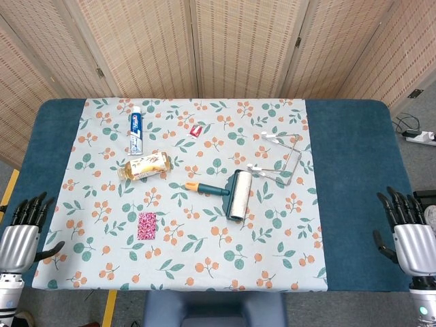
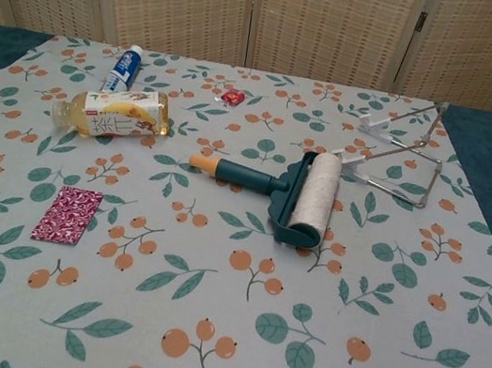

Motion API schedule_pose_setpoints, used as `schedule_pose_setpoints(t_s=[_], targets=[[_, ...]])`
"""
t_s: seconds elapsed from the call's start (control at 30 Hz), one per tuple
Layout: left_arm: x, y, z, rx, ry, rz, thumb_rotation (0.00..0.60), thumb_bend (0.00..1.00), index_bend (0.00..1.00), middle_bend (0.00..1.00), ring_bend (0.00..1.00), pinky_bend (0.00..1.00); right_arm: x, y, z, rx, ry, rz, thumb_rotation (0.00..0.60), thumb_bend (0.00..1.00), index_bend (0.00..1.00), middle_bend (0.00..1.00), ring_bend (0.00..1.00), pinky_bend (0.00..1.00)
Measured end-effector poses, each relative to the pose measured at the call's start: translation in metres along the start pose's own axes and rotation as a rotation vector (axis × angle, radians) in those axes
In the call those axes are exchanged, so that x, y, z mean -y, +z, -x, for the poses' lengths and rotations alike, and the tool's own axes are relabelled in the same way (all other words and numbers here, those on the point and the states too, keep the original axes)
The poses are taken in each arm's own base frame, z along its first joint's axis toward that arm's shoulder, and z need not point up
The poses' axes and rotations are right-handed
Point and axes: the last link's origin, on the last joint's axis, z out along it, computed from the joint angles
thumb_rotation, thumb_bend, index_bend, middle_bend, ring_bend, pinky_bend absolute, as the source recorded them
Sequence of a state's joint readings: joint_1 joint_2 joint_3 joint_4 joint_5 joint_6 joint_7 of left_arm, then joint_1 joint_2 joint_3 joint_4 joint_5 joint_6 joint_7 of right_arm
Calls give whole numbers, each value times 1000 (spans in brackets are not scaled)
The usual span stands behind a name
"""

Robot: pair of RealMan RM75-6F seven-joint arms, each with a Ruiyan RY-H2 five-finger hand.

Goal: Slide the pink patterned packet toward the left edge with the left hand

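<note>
Well to the right of the empty, spread-fingered left hand (image 1: 19, 240), flat on the floral tabletop (image 1: 286, 245), lies the pink patterned packet (image 1: 146, 225), likely light, thin and slippery, best pressed from above and dragged.
</note>
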State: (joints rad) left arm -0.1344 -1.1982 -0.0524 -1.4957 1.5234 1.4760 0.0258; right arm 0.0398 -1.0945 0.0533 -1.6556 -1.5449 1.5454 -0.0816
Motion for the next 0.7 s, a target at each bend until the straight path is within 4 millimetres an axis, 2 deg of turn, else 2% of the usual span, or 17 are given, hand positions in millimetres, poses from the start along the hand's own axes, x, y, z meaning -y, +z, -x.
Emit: schedule_pose_setpoints(t_s=[0.2, 0.47, 0.7], targets=[[-9, 15, 2, 12, -1, 95, 600, 273, 120, 28, 55, 0, 2, 2, 0, -2, 4, -8, 600, 448, 0, 0, 19, 0], [-35, 36, 4, 50, 5, 281, 600, 601, 170, 30, 56, 0, 0, -1, -6, -26, 5, 1, 600, 448, 0, 0, 17, 0], [-64, 54, 13, 130, 54, 436, 600, 781, 213, 29, 30, 0, -2, -6, -7, -34, 10, 9, 600, 448, 0, 0, 16, 0]])
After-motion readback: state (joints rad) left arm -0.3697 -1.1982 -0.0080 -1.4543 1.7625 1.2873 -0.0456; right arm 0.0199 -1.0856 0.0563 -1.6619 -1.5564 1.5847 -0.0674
